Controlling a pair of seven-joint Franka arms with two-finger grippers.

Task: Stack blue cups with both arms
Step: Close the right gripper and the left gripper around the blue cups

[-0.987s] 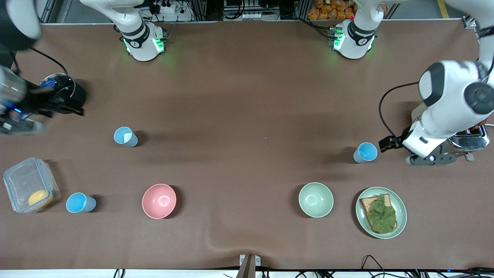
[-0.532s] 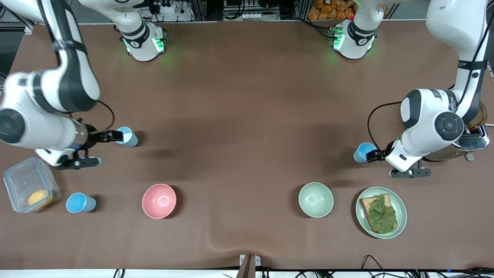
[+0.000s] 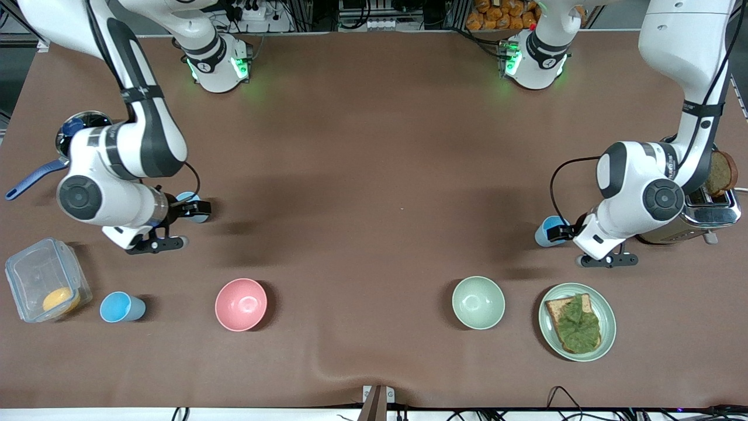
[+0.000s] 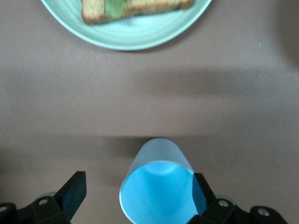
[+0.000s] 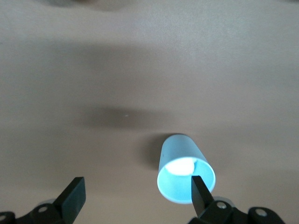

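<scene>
A blue cup shows low in each wrist view, because both arms have mainly come down within the last second and now hang above a cup apiece. A second ago the right arm was a blur at the upper left of the front view and the left arm hung beside the toaster [image 3: 710,213].

Lowest in the front view stand the lidded clear box [image 3: 44,280], a third blue cup [image 3: 120,307] untouched beside it, the pink bowl [image 3: 241,304], the green bowl [image 3: 478,302] and the plate [image 3: 608,324] carrying toast with greens.

Higher up, the right gripper [image 5: 135,193] has its fingers spread apart high above the cup with the whitish patch [image 5: 186,175], which lies nearer one finger than the other. The left gripper [image 4: 138,189] likewise stands open, with the other blue cup [image 4: 156,186] still below its fingers; one finger [image 4: 200,195] looks to be above the rim.

Both arms bend down steeply at the wrist. A pan with a blue handle [image 3: 70,131] sits in the upper left of the front view.
</scene>
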